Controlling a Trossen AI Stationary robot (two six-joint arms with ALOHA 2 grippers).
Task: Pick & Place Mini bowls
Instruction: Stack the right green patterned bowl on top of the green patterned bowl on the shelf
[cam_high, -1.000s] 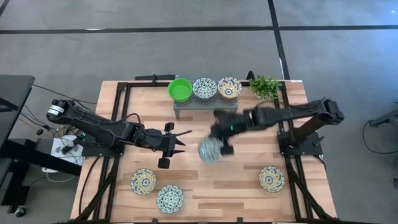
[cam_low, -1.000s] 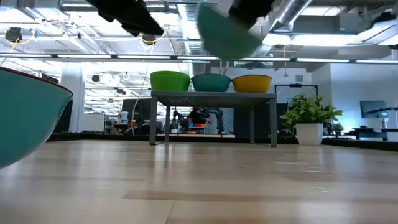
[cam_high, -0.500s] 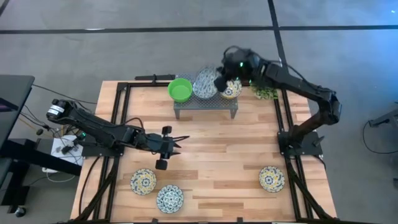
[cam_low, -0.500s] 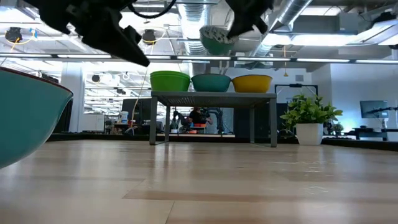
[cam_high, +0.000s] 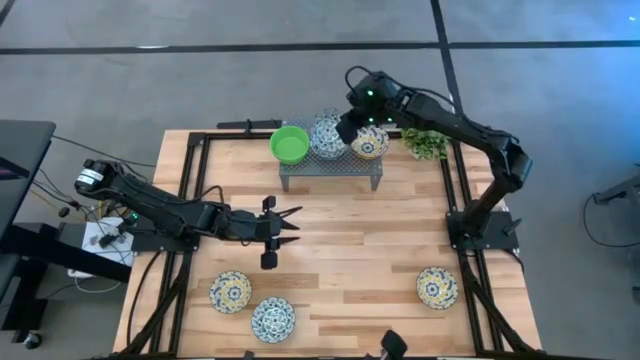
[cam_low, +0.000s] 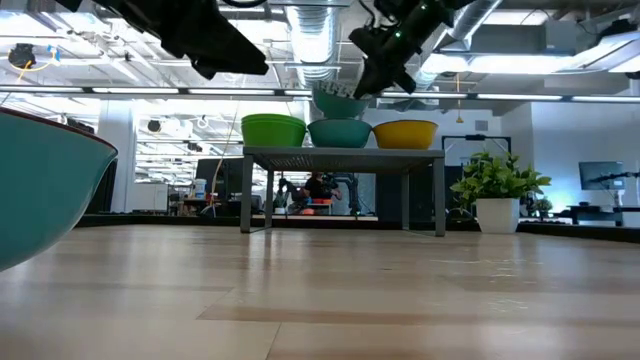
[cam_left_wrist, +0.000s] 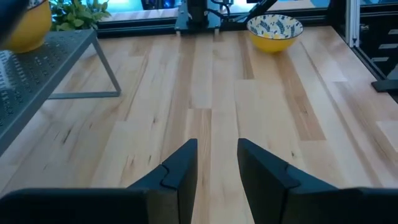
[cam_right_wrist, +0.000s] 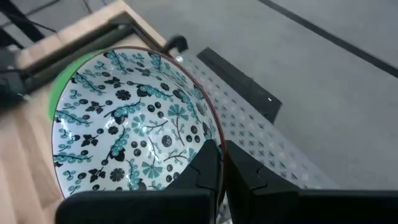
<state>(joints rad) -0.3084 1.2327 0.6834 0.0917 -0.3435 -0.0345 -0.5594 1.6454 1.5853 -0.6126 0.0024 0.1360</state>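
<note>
My right gripper (cam_high: 347, 126) is over the grey rack (cam_high: 330, 165) at the table's far side, shut on a white bowl with blue pattern (cam_right_wrist: 130, 124). That bowl (cam_low: 338, 104) hangs just above a like bowl (cam_low: 340, 133) standing on the rack, between a green bowl (cam_high: 290, 145) and a yellow-patterned bowl (cam_high: 370, 143). My left gripper (cam_high: 288, 222) is open above the middle of the table and touches nothing. A yellow-patterned bowl (cam_high: 230, 291), a blue-patterned bowl (cam_high: 272, 319) and another yellow-patterned bowl (cam_high: 437, 287) rest on the near part of the table. My right gripper pinches the blue-patterned bowl by its rim (cam_right_wrist: 213, 142), one finger inside the bowl and one outside. The fingers slant down at it from the right. The bowl is tilted and sits over the rack's middle bowl; whether the two touch, I cannot tell.
A small leafy plant (cam_high: 427, 140) stands at the rack's right end, beside my right arm. Black frame rails (cam_high: 195, 200) run along the table's left and right sides. A small dark object (cam_high: 390, 345) sits at the near edge. Bare wood lies between the rack and the near bowls.
My right gripper has carried the blue-patterned bowl from above the table's middle up and toward the far edge, then down over the rack's middle bowl. The bowl has stayed in its hold throughout.
</note>
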